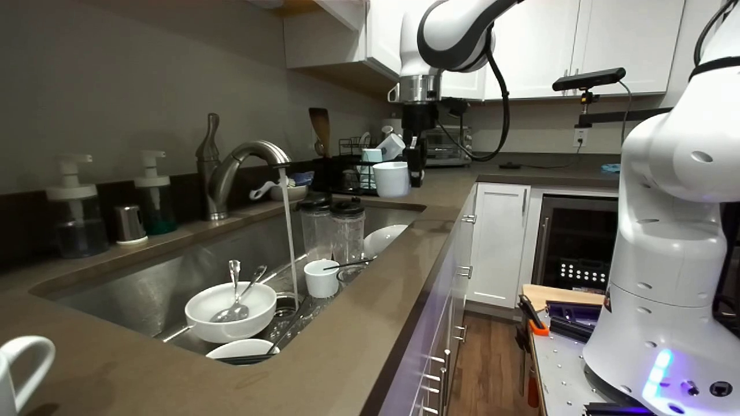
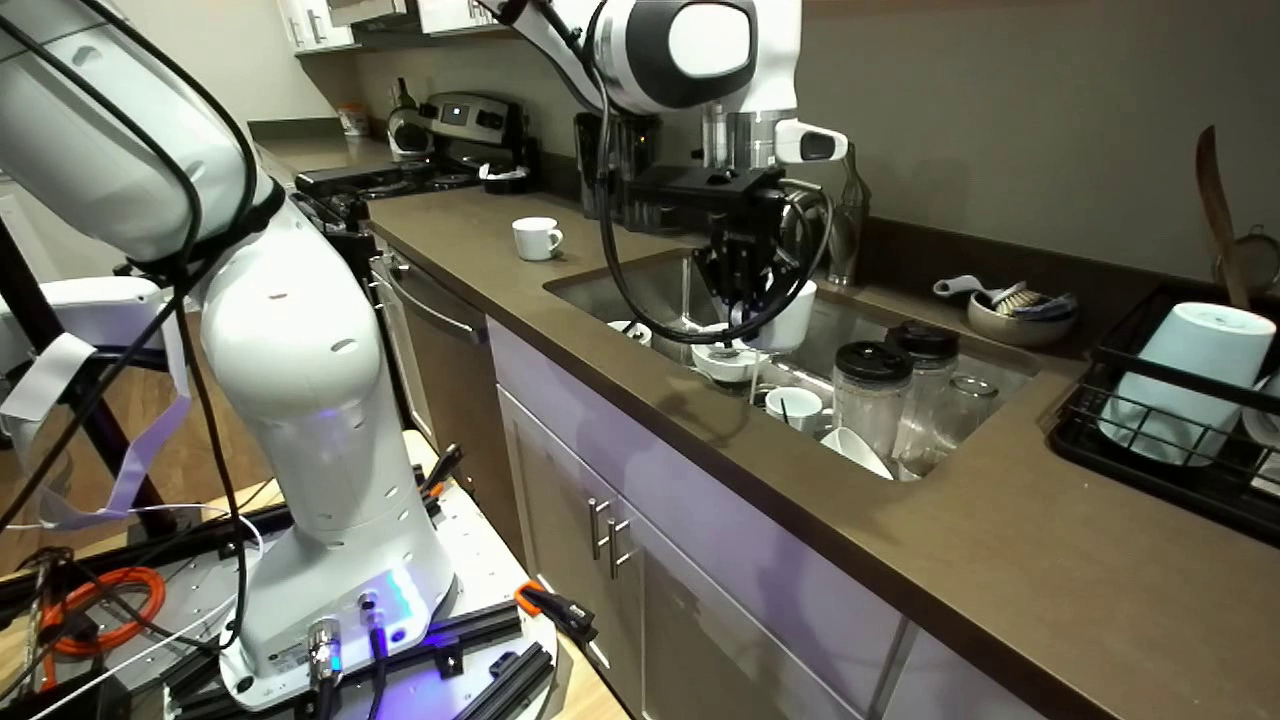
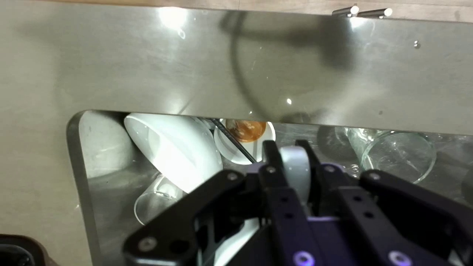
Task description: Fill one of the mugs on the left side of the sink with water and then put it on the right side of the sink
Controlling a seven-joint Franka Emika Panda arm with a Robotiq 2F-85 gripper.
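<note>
Second mug [image 1: 7, 381] is nearest: lower left corner of an exterior view, on the table [image 1: 144, 381], cut by the frame edge. Next the sink [image 1: 133, 289], left half of the frame, white bowl [image 1: 231, 328] with utensils [image 1: 234, 312] in it. Faucet [image 1: 219, 190] is on; water stream [image 1: 289, 231] drops into the sink, left of the held mug [image 1: 392, 180] and apart from it. Past the stream, mid-frame: white cup [image 1: 318, 283], then two clear tumblers [image 1: 348, 240] upright, black lids on. Held mug is up in the air over the sink, just right of centre, looks upright; inside hidden, can't tell fill level. Fingers [image 3: 273, 159] are clamped on it: wrist view, lower centre, has a white piece of it between them. Then black dish rack [image 2: 1130, 470] with pale blue cup [image 2: 1195, 350], right edge in an exterior view. White cabinets [image 1: 526, 46] farthest, upper right.
</note>
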